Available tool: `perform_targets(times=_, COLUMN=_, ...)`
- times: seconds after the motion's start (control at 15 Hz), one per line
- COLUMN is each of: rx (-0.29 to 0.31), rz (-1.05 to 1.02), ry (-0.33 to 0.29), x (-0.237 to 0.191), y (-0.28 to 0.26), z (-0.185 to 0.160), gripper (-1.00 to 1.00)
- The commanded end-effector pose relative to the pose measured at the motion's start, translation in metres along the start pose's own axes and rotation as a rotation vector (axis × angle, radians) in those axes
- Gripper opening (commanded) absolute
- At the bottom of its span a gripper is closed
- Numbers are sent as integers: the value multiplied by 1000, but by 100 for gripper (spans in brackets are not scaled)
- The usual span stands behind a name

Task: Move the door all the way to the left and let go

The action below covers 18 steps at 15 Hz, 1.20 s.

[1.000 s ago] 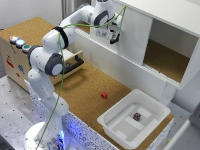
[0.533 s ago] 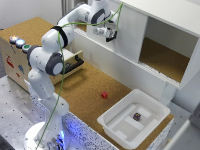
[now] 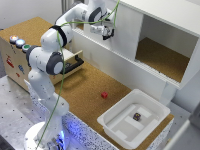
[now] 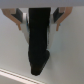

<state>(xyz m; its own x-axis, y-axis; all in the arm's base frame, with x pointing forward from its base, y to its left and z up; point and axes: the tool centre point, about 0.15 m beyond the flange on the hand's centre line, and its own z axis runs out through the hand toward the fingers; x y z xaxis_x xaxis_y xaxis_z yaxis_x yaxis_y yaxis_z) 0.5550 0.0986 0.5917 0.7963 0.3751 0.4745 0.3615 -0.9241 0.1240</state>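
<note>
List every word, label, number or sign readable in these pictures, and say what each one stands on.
No text can be read in either view.
Wooden box at the exterior view's left: small red marks on its front, too blurred to read.
Its coloured buttons: no readable markings.
Door, white tray, red block: plain, no lettering visible.
Wrist view: the gripper around a black handle; no text.

A Franka arm (image 3: pixel 55 55) reaches its gripper (image 3: pixel 106 33) to the white door (image 3: pixel 124 35), covering the cabinet's (image 3: pixel 165 15) exterior view's left half. A red block (image 3: pixel 104 95) lies on the cork surface (image 3: pixel 90 90) near a white bin (image 3: pixel 132 120).
</note>
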Motion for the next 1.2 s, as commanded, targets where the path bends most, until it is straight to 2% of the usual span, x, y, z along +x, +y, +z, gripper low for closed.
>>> perform_targets(times=0.0, rx=-50, rz=-68, ry=52, x=76, y=-15, z=30, gripper=-100)
perform_targets(times=0.13, rx=-42, rz=-82, ry=55, x=78, y=-22, z=30, gripper=-100)
perform_targets(times=0.2, rx=-35, rz=-80, ry=55, x=79, y=-24, z=30, gripper=100)
perform_targets(times=1.13, rx=34, rz=-159, ry=87, x=86, y=-77, z=26, gripper=100)
